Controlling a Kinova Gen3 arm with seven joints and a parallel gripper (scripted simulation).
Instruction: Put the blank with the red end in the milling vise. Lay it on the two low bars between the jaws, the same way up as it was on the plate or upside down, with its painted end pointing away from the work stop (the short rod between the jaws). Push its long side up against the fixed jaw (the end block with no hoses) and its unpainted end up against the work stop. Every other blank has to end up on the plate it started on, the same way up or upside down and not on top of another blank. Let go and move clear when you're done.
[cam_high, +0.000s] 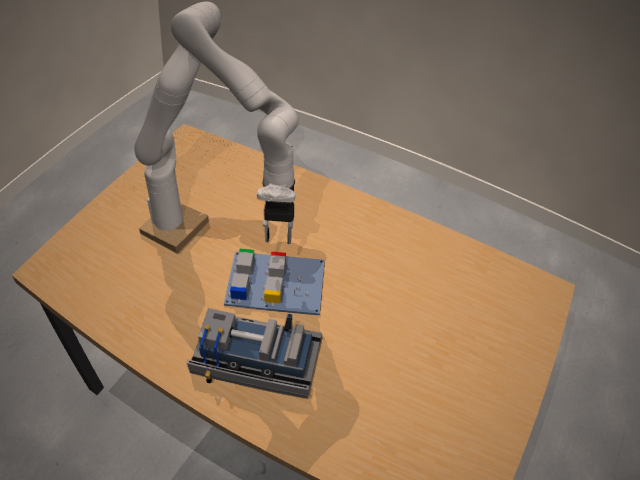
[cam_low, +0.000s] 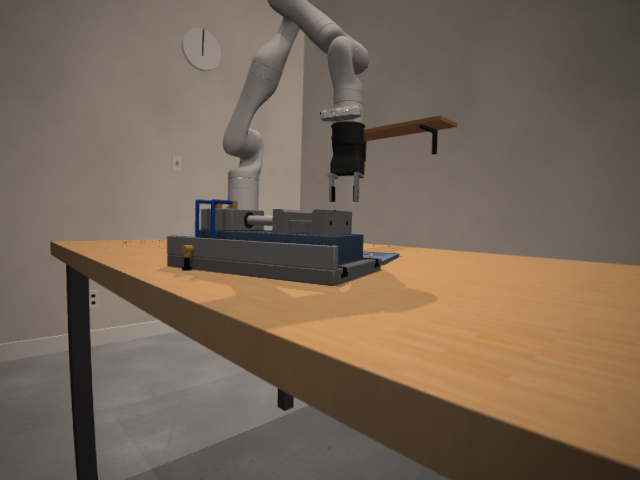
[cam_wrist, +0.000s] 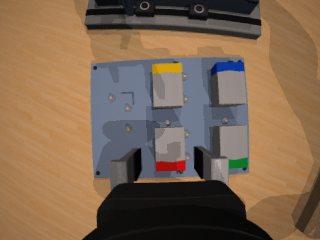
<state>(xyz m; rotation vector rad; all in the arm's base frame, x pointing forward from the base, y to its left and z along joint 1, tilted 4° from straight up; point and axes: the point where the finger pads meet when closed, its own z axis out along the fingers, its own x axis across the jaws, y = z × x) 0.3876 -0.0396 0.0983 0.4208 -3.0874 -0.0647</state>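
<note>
Side view. The vise (cam_low: 268, 248) stands on the worktop (cam_low: 465, 330), blue hoses (cam_low: 199, 217) at its left end, a brass fitting (cam_low: 186, 250) on its front rail. The end effector (cam_low: 344, 193) hangs above its right end, fingers apart and empty. A plate (cam_low: 385, 255) edge shows behind. Clock (cam_low: 201, 48) and shelf (cam_low: 408, 127) occupy the walls.

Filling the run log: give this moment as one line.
phase: approach | pincer: open, empty, above red-end blank | four blanks on plate | vise: no blank
</note>
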